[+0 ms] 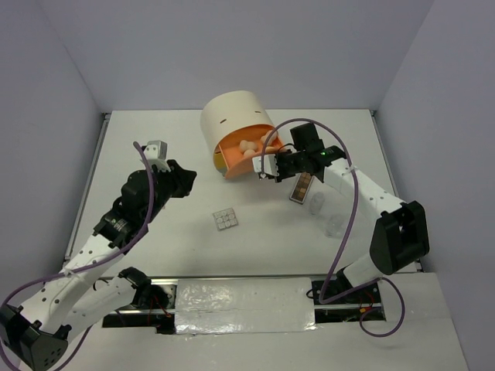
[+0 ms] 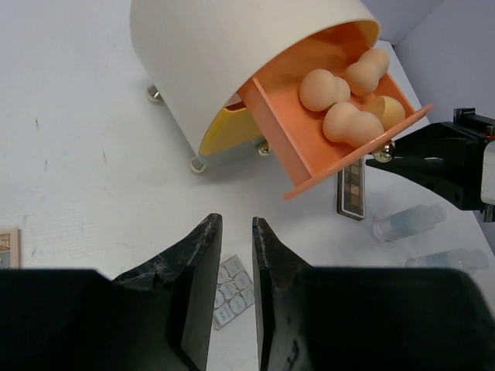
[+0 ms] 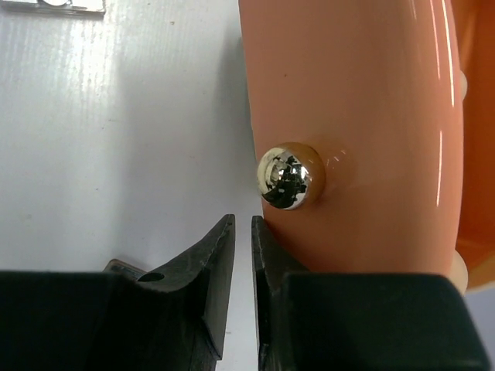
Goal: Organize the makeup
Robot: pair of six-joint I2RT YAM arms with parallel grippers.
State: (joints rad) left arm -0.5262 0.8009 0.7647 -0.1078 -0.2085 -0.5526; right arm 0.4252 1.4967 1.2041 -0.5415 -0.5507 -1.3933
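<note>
Beside the round chrome knob (image 3: 290, 176) of the orange pulled-out drawer (image 1: 236, 161), the right hand (image 3: 241, 232) sits nearly closed, gripping nothing; peach egg-shaped sponges (image 2: 352, 122) lie inside the drawer; a long brown palette (image 1: 301, 188) rests on the white counter (image 1: 155, 247) below; the left hand (image 2: 232, 232) hovers slightly parted, empty; any sideways swing probably bumps the drawer, spilling sponges.

From my right wrist view the orange plastic drawer front (image 3: 356, 131) runs off the top and right edges. In my left wrist view a framed card (image 2: 8, 247) is cut by the left edge, and the long brown palette (image 2: 353, 189) sits partly hidden under the drawer.
</note>
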